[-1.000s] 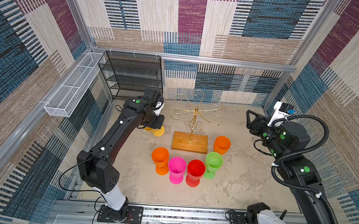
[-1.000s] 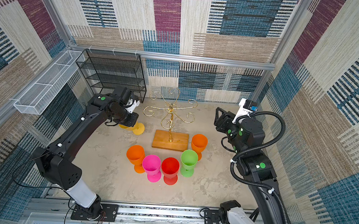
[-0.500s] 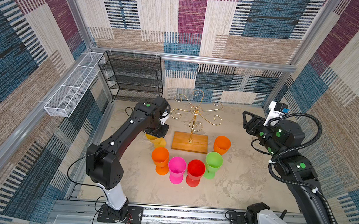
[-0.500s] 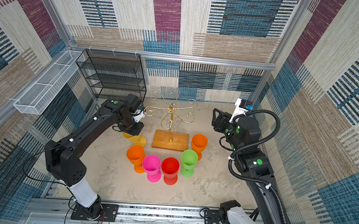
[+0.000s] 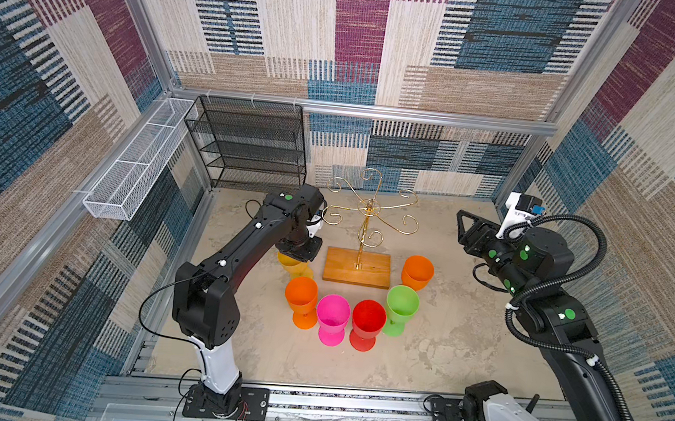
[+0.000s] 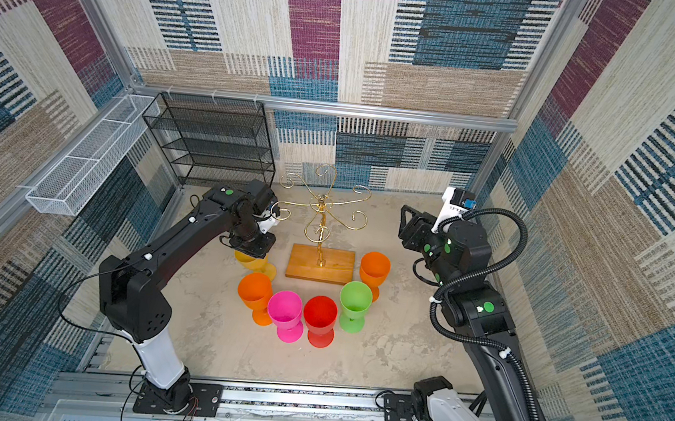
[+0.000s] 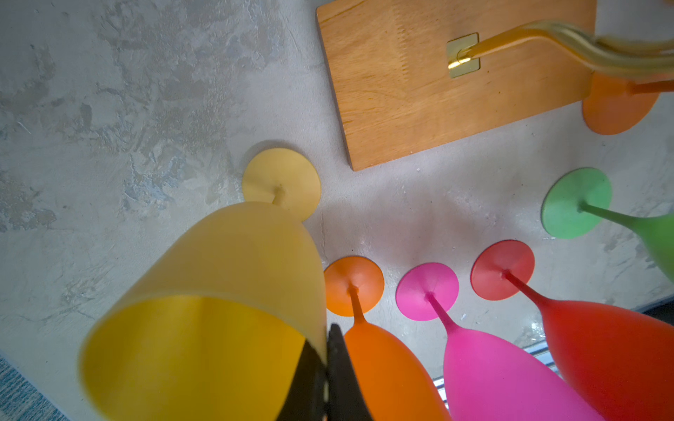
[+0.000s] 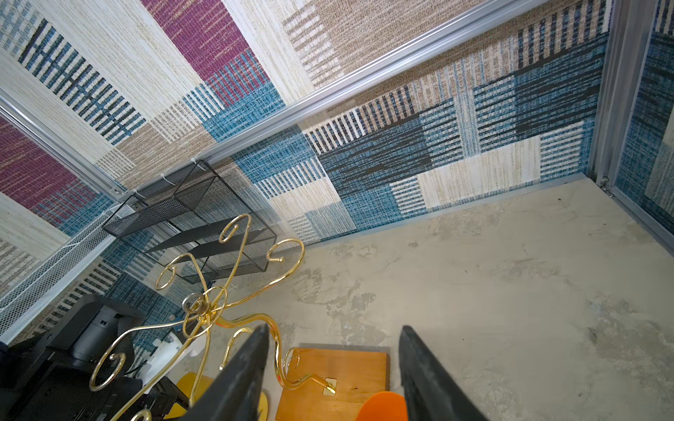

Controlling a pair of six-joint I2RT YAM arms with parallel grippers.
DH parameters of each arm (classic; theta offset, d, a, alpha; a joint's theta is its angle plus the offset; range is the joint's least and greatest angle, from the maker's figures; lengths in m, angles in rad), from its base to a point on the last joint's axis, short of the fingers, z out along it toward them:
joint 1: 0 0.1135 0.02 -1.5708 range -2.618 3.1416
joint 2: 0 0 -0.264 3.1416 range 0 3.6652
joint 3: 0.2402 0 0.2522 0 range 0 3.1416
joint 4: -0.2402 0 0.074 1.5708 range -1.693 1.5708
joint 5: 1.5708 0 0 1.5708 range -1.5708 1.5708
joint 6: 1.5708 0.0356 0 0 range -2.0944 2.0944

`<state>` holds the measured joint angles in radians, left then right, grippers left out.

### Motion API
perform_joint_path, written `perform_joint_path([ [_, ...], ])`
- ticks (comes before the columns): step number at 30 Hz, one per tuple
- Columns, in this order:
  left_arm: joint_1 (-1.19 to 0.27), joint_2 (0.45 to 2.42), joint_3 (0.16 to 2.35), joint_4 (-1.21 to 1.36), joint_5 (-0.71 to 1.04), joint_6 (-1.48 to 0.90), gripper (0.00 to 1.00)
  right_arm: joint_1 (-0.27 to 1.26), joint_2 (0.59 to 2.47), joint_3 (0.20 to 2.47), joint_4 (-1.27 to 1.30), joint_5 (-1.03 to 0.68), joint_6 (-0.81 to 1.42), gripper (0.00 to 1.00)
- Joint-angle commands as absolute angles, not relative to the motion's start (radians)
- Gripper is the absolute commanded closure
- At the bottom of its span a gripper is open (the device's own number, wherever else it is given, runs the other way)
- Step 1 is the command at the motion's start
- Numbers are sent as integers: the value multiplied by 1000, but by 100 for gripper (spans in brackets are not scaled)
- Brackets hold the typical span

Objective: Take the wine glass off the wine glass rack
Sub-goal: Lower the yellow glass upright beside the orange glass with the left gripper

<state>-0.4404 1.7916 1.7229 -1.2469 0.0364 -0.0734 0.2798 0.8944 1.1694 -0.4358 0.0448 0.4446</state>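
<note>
Your left gripper (image 7: 325,350), pinching the yellow wine glass (image 7: 219,273) by its rim, has lowered it beside the orange glass (image 7: 383,368), leaving the wine glass rack (image 5: 356,268) bare; your right gripper (image 8: 333,330) gapes empty.

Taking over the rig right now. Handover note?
Left gripper: shut on the rim of the yellow wine glass, roughly upright beside the wine glass rack; foot at the table, contact unclear.
Right gripper: open, empty, raised off to the side.
Rack arms bare. Orange glass, pink glass, red glass, green glass and second orange glass stand around the base.
Done: glass off rack. Left: probably seat it, release, retract.
</note>
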Motion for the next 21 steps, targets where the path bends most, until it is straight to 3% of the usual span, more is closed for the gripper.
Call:
perform_joint_path([
  [1,-441,1797,1733,-1269,32,-75,100,280,891,1168,-416,51,437,41],
  [21,-445,1738,1745,-1279,71,-74,55,280,894,1164,-408,45,440,41],
])
